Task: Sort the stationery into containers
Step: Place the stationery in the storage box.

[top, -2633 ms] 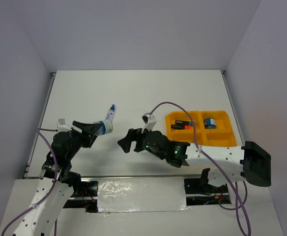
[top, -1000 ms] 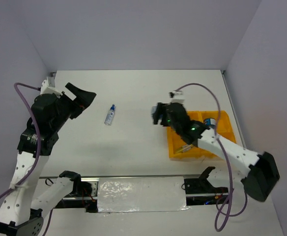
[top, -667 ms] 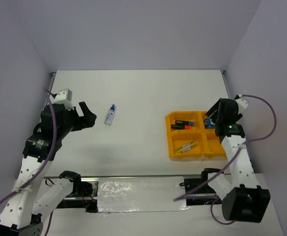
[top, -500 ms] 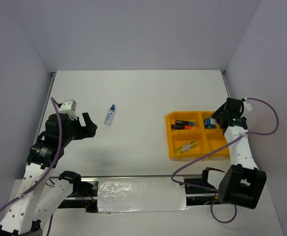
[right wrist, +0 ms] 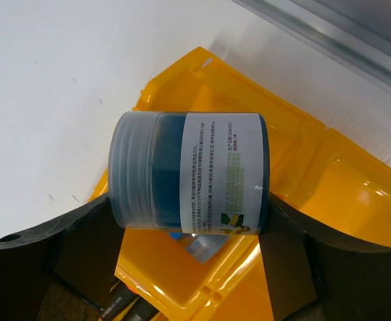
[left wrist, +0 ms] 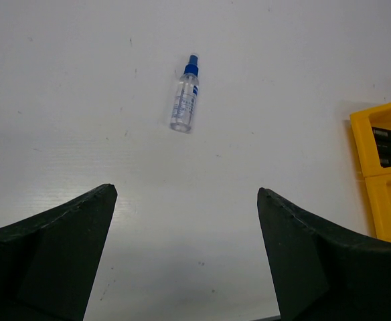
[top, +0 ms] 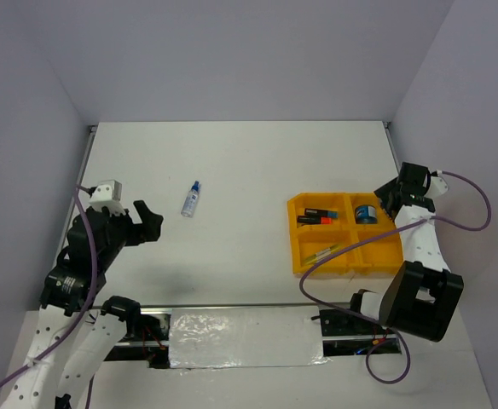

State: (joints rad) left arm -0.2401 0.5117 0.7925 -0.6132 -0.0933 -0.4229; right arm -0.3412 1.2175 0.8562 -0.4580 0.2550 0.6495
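My right gripper is shut on a round blue-white pot, held on its side just above the orange-yellow tray. In the top view this gripper hovers at the tray's far right corner. Another pot lies in the far right compartment. Highlighters fill the far left one and thin pens the near left one. The blue-capped clear bottle lies on the table and also shows in the left wrist view. My left gripper is open and empty, short of the bottle.
The tray sits at the table's right, close to the right wall. The tray's left edge shows in the left wrist view. A metal rail runs along the table edge beyond the tray. White table lies between bottle and tray.
My left gripper let go of the pot, which my right gripper now holds, and drew back towards the near left. My right arm swung from the table's middle to the tray's far right corner.
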